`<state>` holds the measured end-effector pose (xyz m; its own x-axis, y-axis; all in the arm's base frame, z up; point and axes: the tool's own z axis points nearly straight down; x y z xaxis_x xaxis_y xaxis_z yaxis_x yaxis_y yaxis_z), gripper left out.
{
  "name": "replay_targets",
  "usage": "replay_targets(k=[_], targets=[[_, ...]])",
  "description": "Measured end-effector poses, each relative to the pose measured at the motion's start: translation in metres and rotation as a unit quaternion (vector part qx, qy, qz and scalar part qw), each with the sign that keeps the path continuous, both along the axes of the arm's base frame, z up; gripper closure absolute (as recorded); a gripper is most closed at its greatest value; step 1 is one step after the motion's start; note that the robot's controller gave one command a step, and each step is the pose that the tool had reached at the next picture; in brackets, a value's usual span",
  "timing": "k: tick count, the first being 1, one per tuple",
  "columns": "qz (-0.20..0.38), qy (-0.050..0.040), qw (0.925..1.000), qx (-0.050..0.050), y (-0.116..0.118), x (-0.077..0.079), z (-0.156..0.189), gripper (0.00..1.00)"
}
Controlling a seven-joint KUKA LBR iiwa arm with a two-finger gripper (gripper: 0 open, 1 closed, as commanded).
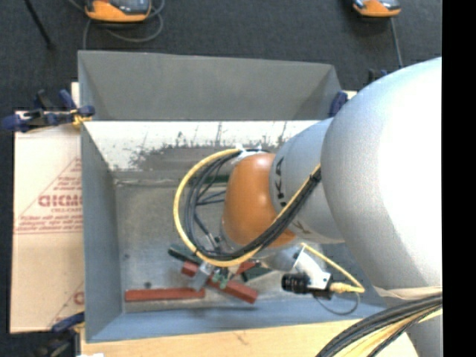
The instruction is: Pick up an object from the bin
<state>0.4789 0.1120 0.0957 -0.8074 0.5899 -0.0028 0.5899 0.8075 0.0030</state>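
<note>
The gripper point(210, 275) is down near the floor of the grey bin point(98, 222) at about 6 o'clock, under the arm's orange cover point(249, 199). It sits amid a small heap of sticks, and whether it is spread or pressed together cannot be told. A long red-brown bar point(163, 294) lies flat toward 7 o'clock of it, a shorter red piece point(239, 292) is just at 4 o'clock, and what looks like a dark green stick point(181, 255) points off at 10 o'clock.
</note>
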Motion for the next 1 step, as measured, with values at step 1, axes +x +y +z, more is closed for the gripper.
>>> replay_targets(k=[1], targets=[[0.002,0.0000,1.0000,0.000,-0.0007,0.0011,0.0271,1.00]])
